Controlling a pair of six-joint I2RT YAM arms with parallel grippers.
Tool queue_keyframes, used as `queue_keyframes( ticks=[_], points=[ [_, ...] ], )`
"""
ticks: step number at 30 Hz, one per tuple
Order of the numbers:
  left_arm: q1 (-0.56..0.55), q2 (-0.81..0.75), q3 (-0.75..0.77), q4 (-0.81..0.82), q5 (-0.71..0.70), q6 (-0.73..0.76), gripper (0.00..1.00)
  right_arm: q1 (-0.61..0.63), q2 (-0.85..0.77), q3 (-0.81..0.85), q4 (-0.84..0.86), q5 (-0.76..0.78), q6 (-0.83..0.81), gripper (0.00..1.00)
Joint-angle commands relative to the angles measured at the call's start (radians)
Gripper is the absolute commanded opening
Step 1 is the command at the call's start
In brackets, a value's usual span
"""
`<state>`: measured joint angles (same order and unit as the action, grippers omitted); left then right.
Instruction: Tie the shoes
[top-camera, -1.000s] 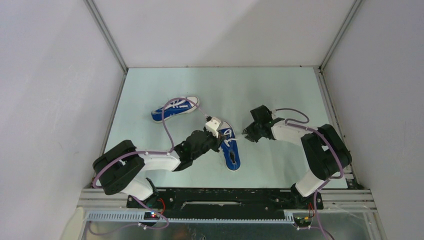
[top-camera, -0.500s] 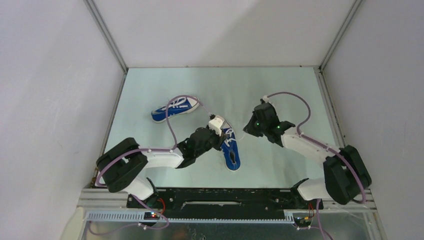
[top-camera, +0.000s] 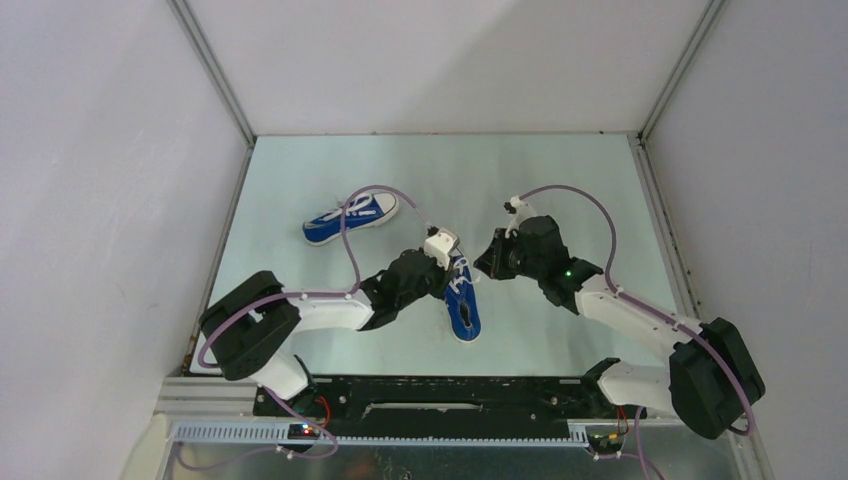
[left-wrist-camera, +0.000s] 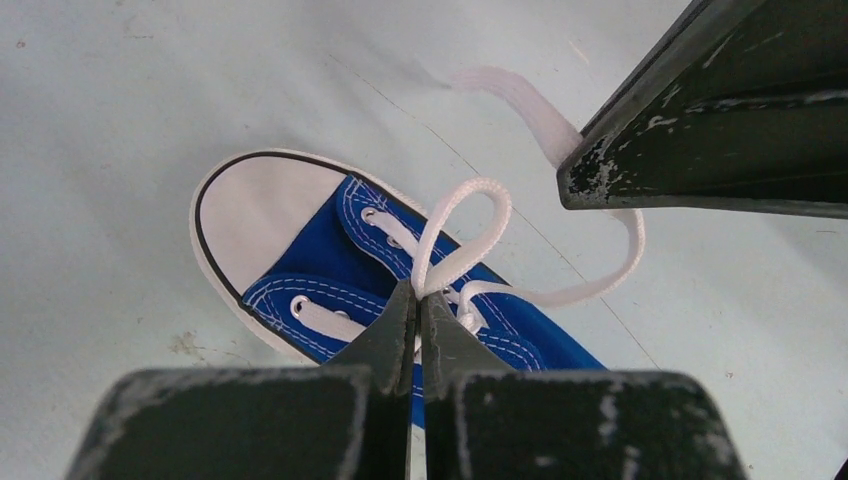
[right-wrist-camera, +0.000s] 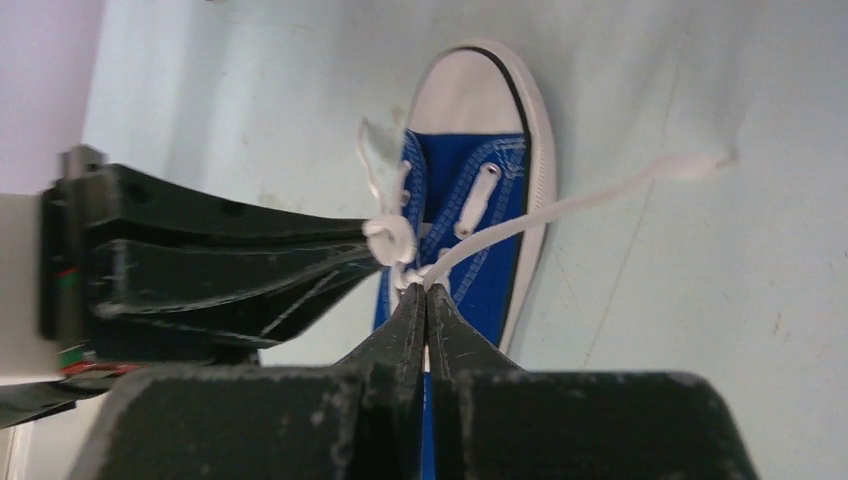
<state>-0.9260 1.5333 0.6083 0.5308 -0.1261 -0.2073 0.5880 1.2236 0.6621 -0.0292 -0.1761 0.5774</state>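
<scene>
my l gripper (left-wrist-camera: 418, 300) pinches a lace loop (left-wrist-camera: 478, 184) over the near shoe (top-camera: 466, 315), mid table (top-camera: 570, 170); my r gripper (right-wrist-camera: 427, 292) clamps its other lace strand (right-wrist-camera: 560, 207). 2nd shoe (top-camera: 350, 218) lies well apart, far-left.

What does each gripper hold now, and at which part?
Left gripper: the base of a white lace loop on the near shoe. Right gripper: the other lace strand, near its free end.

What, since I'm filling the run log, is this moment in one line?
step: tying near shoe | left fingers: shut on lace loop | right fingers: shut on lace strand | far shoe: not held
</scene>
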Motion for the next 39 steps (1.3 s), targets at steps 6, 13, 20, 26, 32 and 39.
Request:
queue_keyframes(
  ticks=[6,13,20,26,32,39],
  points=[
    [0.003,0.003,0.075,-0.077,0.003,0.057,0.0,0.016,-0.029,0.016,0.159,-0.09,-0.026,0.02],
    [0.001,0.016,0.085,-0.084,0.023,0.066,0.0,0.02,0.0,0.046,0.197,-0.108,-0.017,0.04],
    [0.0,0.018,0.073,-0.049,0.063,0.081,0.0,0.02,0.092,0.077,0.258,-0.166,0.03,0.06],
    [-0.001,0.012,0.054,-0.018,0.082,0.09,0.0,0.009,0.152,0.098,0.299,-0.19,0.087,0.06],
    [-0.001,0.001,0.034,0.013,0.094,0.092,0.0,-0.004,0.193,0.132,0.283,-0.187,0.12,0.07],
    [-0.001,-0.012,0.018,0.035,0.096,0.094,0.0,-0.013,0.224,0.16,0.242,-0.152,0.122,0.11]
  ],
)
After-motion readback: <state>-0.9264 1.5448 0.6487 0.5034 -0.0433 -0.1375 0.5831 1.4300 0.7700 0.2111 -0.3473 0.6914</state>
